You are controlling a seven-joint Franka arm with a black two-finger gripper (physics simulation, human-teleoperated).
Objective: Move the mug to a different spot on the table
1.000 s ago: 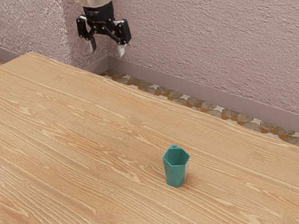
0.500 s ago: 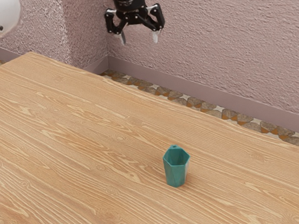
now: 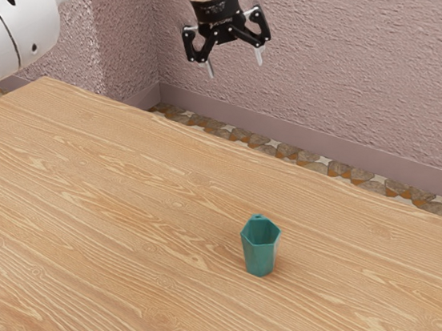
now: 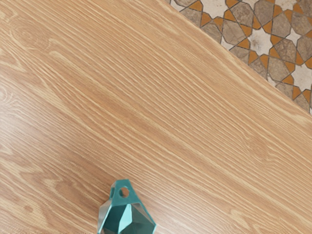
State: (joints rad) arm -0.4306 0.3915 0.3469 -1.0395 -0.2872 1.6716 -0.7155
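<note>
Lowering our spread-open black two-finger tool [image 3: 234, 64] from above the far edge of the wooden worktop [image 3: 84, 165], we would not straddle the teal faceted mug [image 3: 259, 247].

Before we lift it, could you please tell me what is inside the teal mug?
In the wrist view, the teal mug shows bare faceted inner walls, no contents; part of its mouth runs off the edge. From the side, its wall hides the inside.

Teal mug [image 3: 259, 247], wood-grain tbl [image 3: 120, 201], blk claw [image 3: 235, 65], star-pattern floor tiles [image 4: 273, 39]
</note>
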